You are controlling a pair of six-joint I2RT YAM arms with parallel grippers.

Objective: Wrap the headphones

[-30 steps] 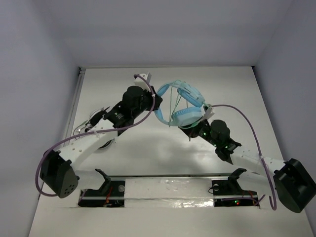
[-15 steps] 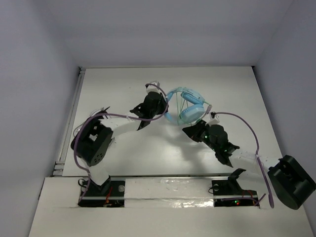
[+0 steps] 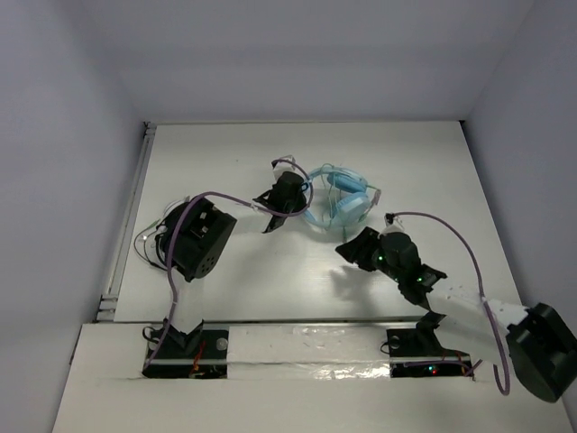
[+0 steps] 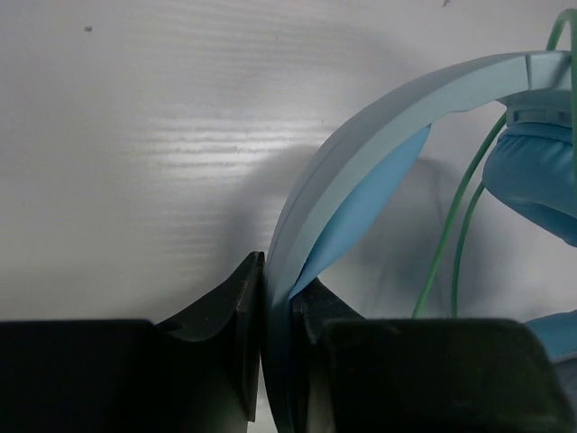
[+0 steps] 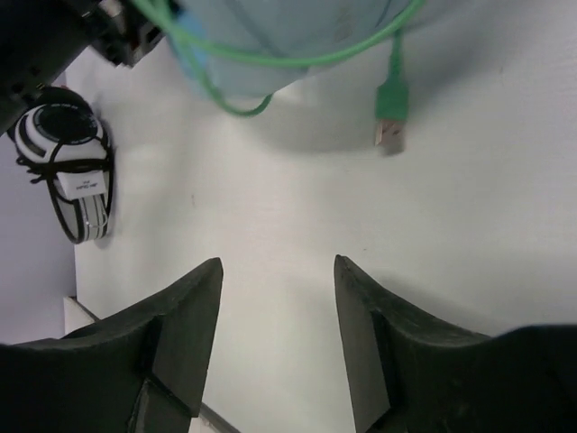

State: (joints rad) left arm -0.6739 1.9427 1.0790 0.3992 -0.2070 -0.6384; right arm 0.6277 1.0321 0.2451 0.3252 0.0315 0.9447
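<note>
- Now pinching the headphones (image 3: 338, 200) with the left gripper (image 3: 305, 202), toward the far middle of the counter (image 3: 270, 280).
- Seen from the left wrist: left gripper (image 4: 275, 280) pressed together on the edge of the wide light-blue headband (image 4: 379, 117), black fingers (image 4: 225, 316) flat against both sides of the band, with no gap showing.
- Arching up and to the right from that grip, as far as a padded ear cup (image 4: 536, 176) at the right edge of the view, with more blue padding in the lower right corner.
- Running two strands of thin green cable (image 4: 446, 244) down beside the ear cup, in front of the pale counter (image 4: 135, 135).
- Cannot tell whether resting on the counter or held just above it; soft shadow of the band close behind.
- Holding the right gripper (image 3: 350, 248) spread, on the near side of the headphones, near them but apart.
- From the right wrist: right gripper (image 5: 275, 271) wide, with nothing between the fingers (image 5: 185, 316), only bare counter (image 5: 469, 225) beyond.
- Looping the green cable (image 5: 270, 61) below the blue body of the headphones (image 5: 270, 18) at the top of that view, with the green plug (image 5: 390, 117) free at its end, metal tip pointing toward the gripper, well apart from it.
- Lying off to the left, well apart: a second, black-and-white pair of headphones wrapped in its black cable, partly hidden behind the left arm (image 3: 194, 239) in the top view.
- Trailing purple cables (image 3: 451, 230) along both arms.
</note>
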